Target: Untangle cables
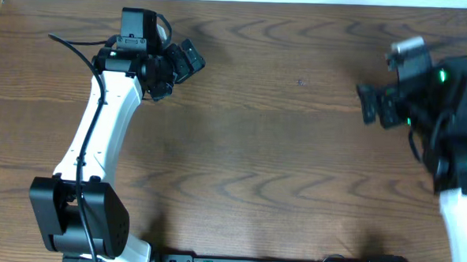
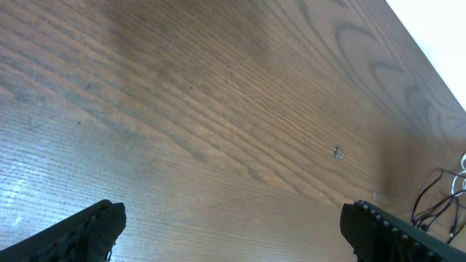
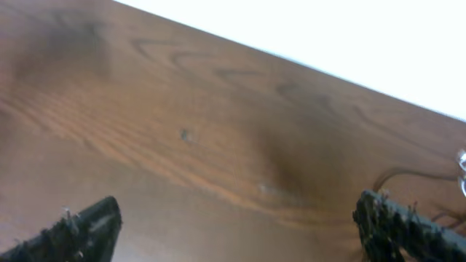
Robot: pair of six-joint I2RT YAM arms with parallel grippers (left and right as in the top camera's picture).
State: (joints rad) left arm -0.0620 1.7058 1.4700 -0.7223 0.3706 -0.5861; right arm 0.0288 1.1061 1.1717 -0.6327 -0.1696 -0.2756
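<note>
The left claw [image 2: 233, 222] and right claw [image 3: 237, 218] both stood spread and empty, the cables [image 3: 411, 178] lying just outside the right claw's fingers, where an off-centre grab might tighten the tangle.

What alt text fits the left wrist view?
The left claw hangs open over the brown wooden table, holding nothing. A few thin black cables poke in at the far right edge.
</note>
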